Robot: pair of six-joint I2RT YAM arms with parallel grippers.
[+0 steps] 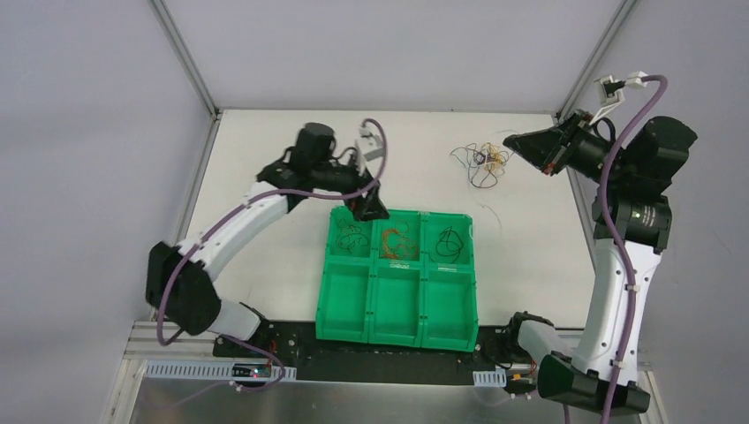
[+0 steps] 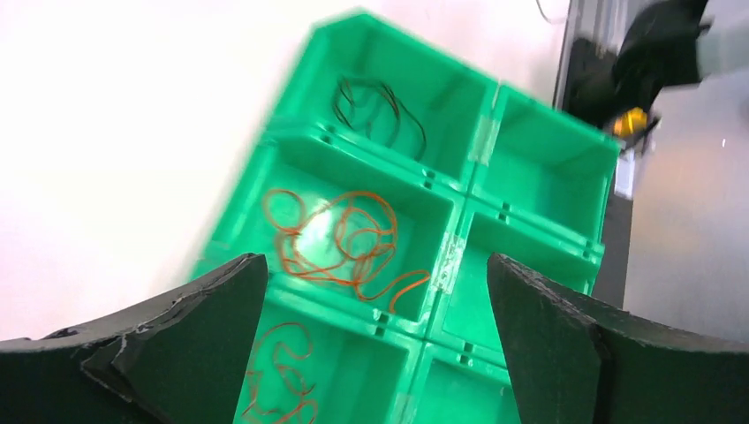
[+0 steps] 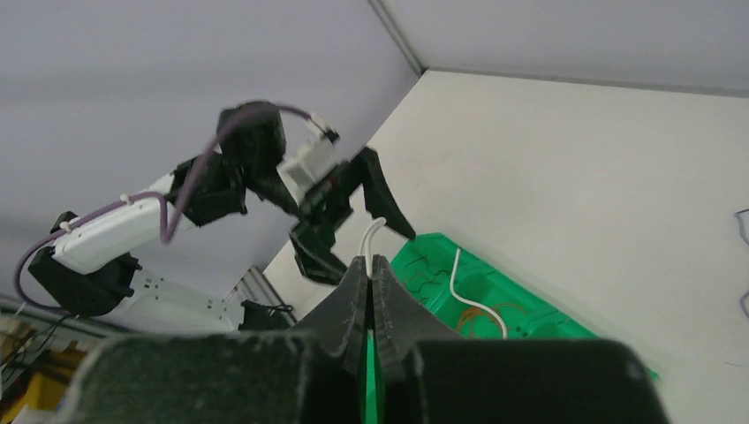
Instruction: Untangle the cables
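Observation:
A tangle of thin cables (image 1: 481,163) in black, yellow and orange lies on the white table at the far right. My right gripper (image 1: 512,141) hovers just right of it. In the right wrist view it (image 3: 371,261) is shut on a thin white cable (image 3: 459,287) that pokes out above the tips and curves down. My left gripper (image 1: 369,210) is over the far edge of the green tray (image 1: 397,331), open and empty (image 2: 375,300). The tray's far row holds a red cable (image 2: 278,371), an orange cable (image 2: 340,238) and a black cable (image 2: 380,106).
The green tray has six compartments; the three near ones (image 1: 397,305) hold nothing. The cell's frame posts (image 1: 185,53) and grey walls bound the table. A metal rail (image 1: 221,369) runs along the near edge by the arm bases.

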